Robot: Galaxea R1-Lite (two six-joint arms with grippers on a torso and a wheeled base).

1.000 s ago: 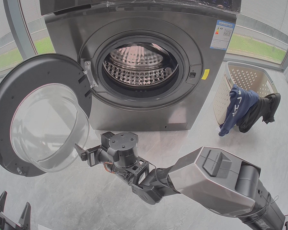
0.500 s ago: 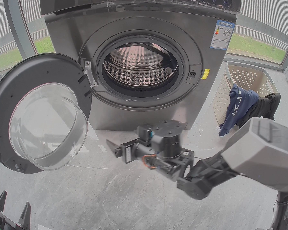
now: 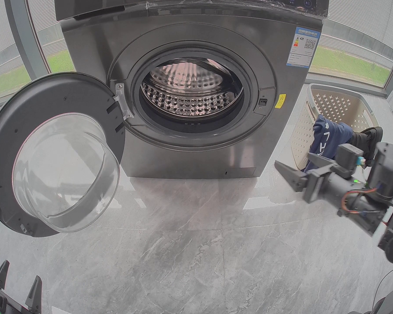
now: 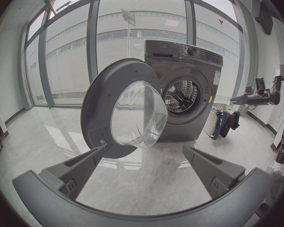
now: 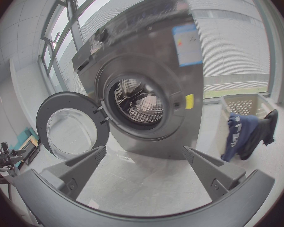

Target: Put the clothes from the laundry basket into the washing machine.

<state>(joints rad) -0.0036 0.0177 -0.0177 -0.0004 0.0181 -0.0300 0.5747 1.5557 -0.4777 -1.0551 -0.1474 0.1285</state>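
Picking the first garment is, I judge, the step still to come. My right gripper [image 3: 292, 161] hangs above the grey marbled floor [image 3: 196, 249] with its jaws spread wide and nothing between them. It is well short of the beige perforated plastic laundry basket [image 3: 336, 103]. The basket stands on the floor at the right flank of the grey front-loading washing machine [image 3: 96, 44], near the window.

A navy blue garment with white print [image 3: 327, 142] drapes over the basket's front rim and hangs down outside it. A black garment [image 3: 366, 140] lies against it on the side away from the machine. The machine's round door with its clear bowl [image 3: 43, 97] stands fully open to the left, and the steel drum [image 3: 190, 92] looks empty. My left gripper [image 4: 142, 148], also wide and empty, rests low at the near left, well apart from the clothes.

To do this well, I would take the blue cloth at the bunched fold on the rim, not at its loose hanging end. I would close fully so that several layers are caught. I would then lift straight up until the hem clears the rim, since the black piece may drag along or the light basket may tip. Only then would I carry the cloth across to the drum mouth.
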